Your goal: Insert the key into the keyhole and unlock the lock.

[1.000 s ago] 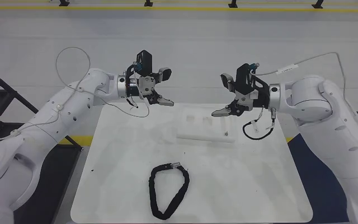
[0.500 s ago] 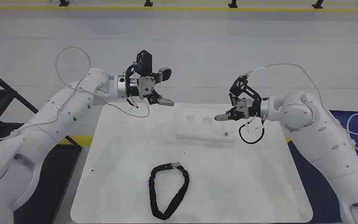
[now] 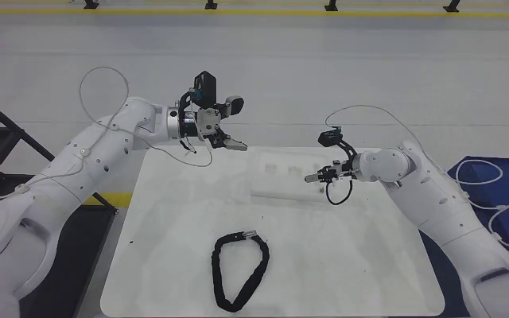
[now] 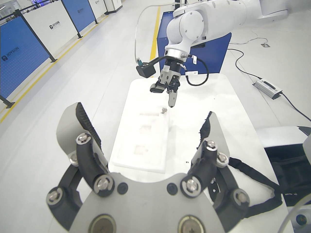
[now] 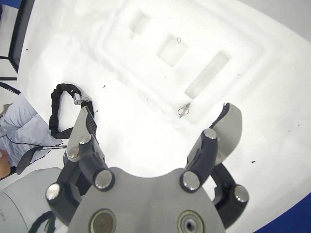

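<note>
Right gripper (image 5: 155, 112), mine, fingers apart, hangs over the key (image 5: 183, 110), which lies below and between my fingertips on the foam tray (image 5: 218, 25) lip. The lock (image 5: 77, 98) lies well away on the open table. I judge it best to centre, descend squarely, and pinch the bow.

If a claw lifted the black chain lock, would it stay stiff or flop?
Probably flop: the black chain lock lies in a loose curved loop on the table, so it would likely sag. Its metal cylinder end looks solid, so it may dangle lowest.
</note>
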Available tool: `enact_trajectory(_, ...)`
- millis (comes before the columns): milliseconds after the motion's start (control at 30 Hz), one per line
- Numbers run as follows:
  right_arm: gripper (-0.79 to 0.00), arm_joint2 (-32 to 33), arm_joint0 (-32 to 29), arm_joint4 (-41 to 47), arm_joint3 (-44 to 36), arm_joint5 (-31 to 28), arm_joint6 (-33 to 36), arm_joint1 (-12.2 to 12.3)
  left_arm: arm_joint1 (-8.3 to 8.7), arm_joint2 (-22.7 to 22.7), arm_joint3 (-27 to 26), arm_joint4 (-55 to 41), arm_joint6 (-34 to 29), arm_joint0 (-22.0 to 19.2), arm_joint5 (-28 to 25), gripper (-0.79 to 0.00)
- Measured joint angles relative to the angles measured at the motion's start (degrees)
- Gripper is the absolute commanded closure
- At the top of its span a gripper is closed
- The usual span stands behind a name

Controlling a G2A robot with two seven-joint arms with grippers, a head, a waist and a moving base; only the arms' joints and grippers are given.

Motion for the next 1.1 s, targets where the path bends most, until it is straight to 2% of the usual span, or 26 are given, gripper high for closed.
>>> enact_trajectory(100, -0.785, -1.41, 0.72, -0.21, 1.59, 1.18, 1.14, -1.00, 0.00, 0.00, 0.00, 0.00, 0.00, 0.00, 0.00, -0.785)
enact_trajectory(567, -0.785, -1.38, 0.69, -0.12, 1.55, 1.12, 1.10, -0.99, 0.00, 0.00, 0.00, 0.00, 0.00, 0.00, 0.00, -0.785)
enact_trajectory(633, -0.785, -1.15, 0.27, -0.55, 1.04, 2.99, 0.79, -0.96, 0.00, 0.00, 0.00, 0.00, 0.00, 0.00, 0.00, -0.785)
enact_trajectory(800, -0.785, -0.99, -1.57, -2.50, -2.33, 13.67, 1.60, -0.95, 0.00, 0.00, 0.00, 0.00, 0.00, 0.00, 0.00, -0.785)
enact_trajectory(1067, -0.785, -2.44, -3.79, -5.46, -4.08, 17.22, 1.50, -1.69, 0.00, 0.00, 0.00, 0.00, 0.00, 0.00, 0.00, -0.785)
enact_trajectory(1100, -0.742, -2.70, -3.80, -6.36, -4.31, 17.70, 1.48, -1.84, 0.00, 0.00, 0.00, 0.00, 0.00, 0.00, 0.00, -0.785)
